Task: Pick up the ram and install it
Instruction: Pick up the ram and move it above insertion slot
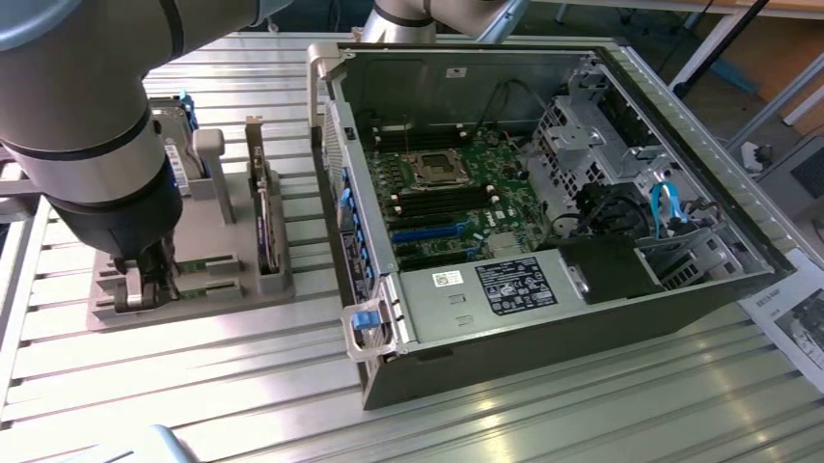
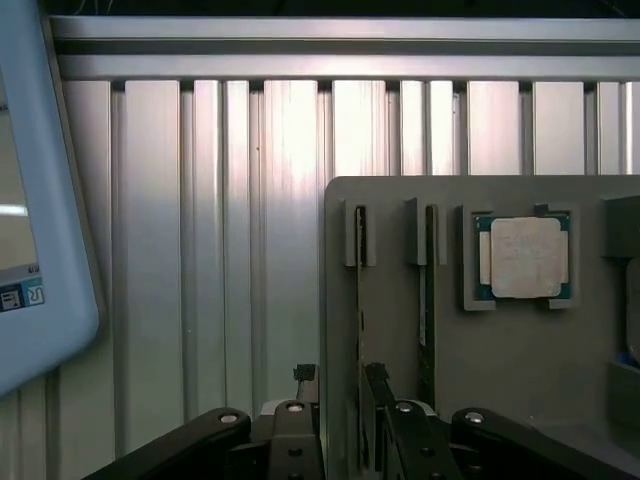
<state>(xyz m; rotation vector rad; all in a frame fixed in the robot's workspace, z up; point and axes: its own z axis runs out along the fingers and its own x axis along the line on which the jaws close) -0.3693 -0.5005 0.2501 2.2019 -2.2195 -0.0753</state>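
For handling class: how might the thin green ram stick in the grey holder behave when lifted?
So slim, the thin green ram stick is probably light, stiff yet fragile; edge-on, it could tip without the grey holder.

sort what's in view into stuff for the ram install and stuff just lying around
For the job: ram, end effector straddling it, gray holder, open computer case, motherboard.

Lying about: processor chip, dark expansion card, printed sheet.
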